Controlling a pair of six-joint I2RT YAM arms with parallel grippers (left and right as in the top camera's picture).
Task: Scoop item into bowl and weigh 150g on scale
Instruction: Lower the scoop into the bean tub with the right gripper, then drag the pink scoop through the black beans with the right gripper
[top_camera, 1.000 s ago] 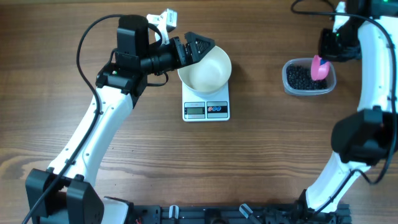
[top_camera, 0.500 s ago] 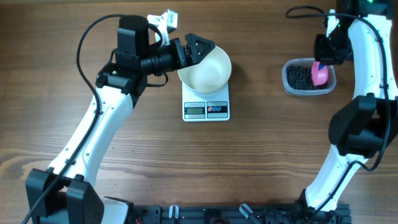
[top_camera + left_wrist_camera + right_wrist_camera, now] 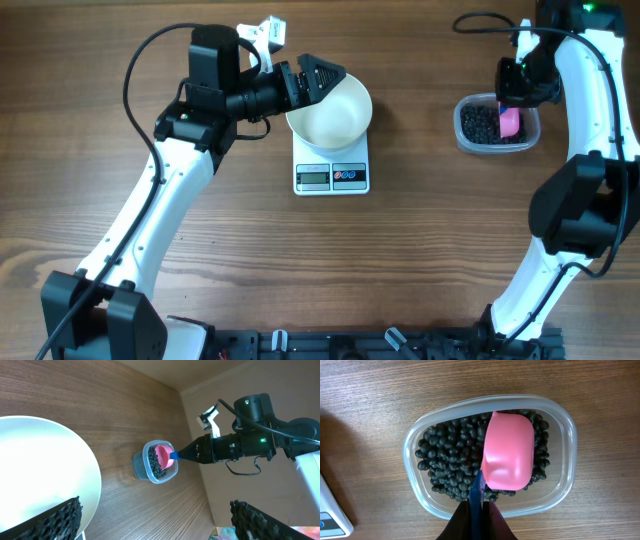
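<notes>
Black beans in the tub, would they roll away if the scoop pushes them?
Probably they would roll: the black beans are small, round and loose. The walls of the clear tub should likely keep them in. Tipped from the pink scoop, they'd probably scatter.

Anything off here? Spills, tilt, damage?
No spill: the small round black beans lie inside the clear plastic tub, with the pink plastic scoop in the shut right claw. The round white bowl sits on the white digital scale. The open left claw hangs well above the bowl; contact would skew the weighing.

Overhead top-down; left wrist beside bowl (image 3: 40, 475)
</notes>
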